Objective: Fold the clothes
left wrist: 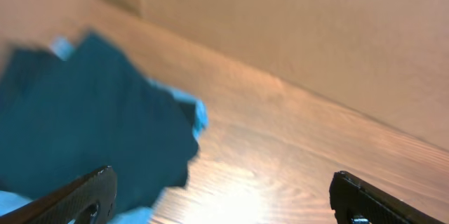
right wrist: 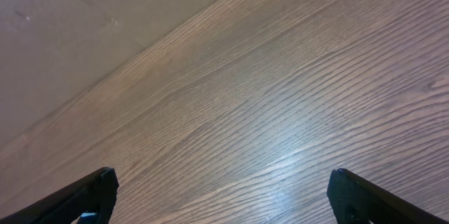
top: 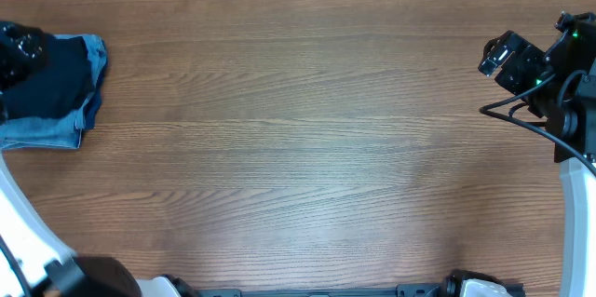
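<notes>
A folded stack of clothes, dark navy on top of light blue denim [top: 58, 92], lies at the far left of the wooden table. In the left wrist view the dark cloth [left wrist: 84, 126] fills the left side, blurred. My left gripper [left wrist: 221, 203] is open and empty, its left finger over the cloth's edge; in the overhead view it [top: 17, 50] sits over the stack's left part. My right gripper [right wrist: 223, 199] is open and empty above bare wood; it [top: 507, 60] hovers at the far right of the table.
A tan wall [left wrist: 295, 34] runs along the table's back edge. Black cables [top: 521, 115] hang by the right arm. The white left arm link [top: 23, 232] crosses the lower left corner.
</notes>
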Motion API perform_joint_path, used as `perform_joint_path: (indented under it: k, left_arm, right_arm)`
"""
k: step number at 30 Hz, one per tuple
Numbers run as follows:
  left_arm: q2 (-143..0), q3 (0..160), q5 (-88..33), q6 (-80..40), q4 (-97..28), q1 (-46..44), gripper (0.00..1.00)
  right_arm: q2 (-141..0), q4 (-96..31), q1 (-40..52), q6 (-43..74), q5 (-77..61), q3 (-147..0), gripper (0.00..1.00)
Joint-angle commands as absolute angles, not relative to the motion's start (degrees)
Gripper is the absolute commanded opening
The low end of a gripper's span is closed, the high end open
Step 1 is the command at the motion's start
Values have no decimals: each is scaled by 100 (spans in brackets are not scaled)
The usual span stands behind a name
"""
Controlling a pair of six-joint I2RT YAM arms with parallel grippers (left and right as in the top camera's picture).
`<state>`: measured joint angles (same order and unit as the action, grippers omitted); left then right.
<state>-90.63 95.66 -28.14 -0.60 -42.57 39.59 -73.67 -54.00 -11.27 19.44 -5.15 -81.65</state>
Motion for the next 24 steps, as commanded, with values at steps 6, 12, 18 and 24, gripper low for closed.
perform_joint_path:
  k: [6, 12, 18, 24]
  left_arm:
    - [-9157, 9623, -1400, 242, -4101, 3699, 98]
    - [-9883, 9623, -742, 386, -3968, 3684, 90]
    - [-10812, 9623, -552, 185, -3430, 3618, 18]
    - [-11496, 9623, -290, -228, -2550, 3583, 4]
  right_arm:
    - [-7343, -5378, -1138, 1907, -497, -8256, 100]
    - [-7343, -5378, -1138, 1905, -497, -8256, 100]
    - [-7343, -5376, -1138, 1907, -497, -8256, 100]
    - [-7343, -5376, -1138, 1905, -497, -8256, 100]
